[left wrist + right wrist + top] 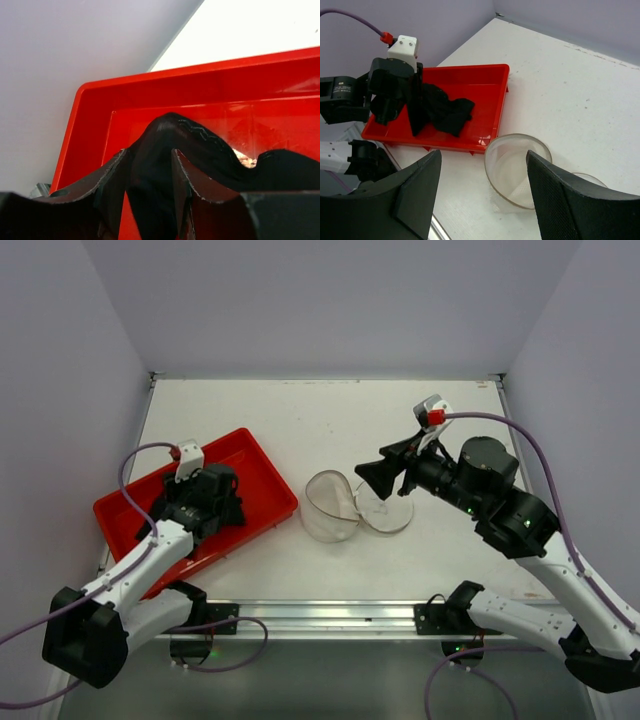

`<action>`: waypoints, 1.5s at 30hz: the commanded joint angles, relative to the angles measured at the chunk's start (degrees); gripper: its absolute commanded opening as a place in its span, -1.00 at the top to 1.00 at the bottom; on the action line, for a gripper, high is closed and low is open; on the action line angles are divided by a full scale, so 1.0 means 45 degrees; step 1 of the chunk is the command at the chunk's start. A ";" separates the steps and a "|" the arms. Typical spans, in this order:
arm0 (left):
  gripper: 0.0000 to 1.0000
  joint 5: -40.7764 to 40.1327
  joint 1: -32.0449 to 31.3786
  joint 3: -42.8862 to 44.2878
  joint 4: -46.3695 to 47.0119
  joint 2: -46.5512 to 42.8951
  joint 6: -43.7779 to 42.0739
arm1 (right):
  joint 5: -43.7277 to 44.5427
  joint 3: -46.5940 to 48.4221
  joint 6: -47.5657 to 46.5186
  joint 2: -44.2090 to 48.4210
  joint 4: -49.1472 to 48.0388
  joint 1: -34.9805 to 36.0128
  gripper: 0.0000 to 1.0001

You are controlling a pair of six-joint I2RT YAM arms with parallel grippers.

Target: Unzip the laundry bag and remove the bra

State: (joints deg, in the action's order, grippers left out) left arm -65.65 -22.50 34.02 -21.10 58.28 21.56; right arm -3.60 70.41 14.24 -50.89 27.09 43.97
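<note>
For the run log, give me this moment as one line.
left gripper: releasing bra, in red tray | right gripper: open, near laundry bag | bag: unzipped, empty

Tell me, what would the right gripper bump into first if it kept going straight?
Probably the laundry bag: the open right gripper points at its mesh wall with nothing between them. The red tray lies beyond, though depth is hard to judge.

Bright even light, soft shadows, overexposed table (260,25), sheen on red tray (240,75), left hand (150,160) blurred
</note>
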 commanded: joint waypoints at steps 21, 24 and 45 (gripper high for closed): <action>-0.38 1.4250 -0.0642 0.0728 0.6320 -0.0298 0.0990 | 0.0015 -0.3126 0.0859 -0.1345 -0.2348 0.0015 -0.38; -0.46 1.4473 -0.1754 0.0973 0.7209 0.0871 0.0348 | 0.0679 -0.3360 0.1208 -0.2048 -0.2426 0.0015 -0.39; -0.52 1.4320 -0.3027 0.0291 0.8734 0.2380 -0.0494 | 0.2973 -0.5960 0.1721 -0.2498 -0.5198 0.0015 -0.33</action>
State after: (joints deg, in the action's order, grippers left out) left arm 2.33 -35.64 35.51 15.68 69.43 19.46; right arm 11.29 44.01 22.24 -62.94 9.43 43.94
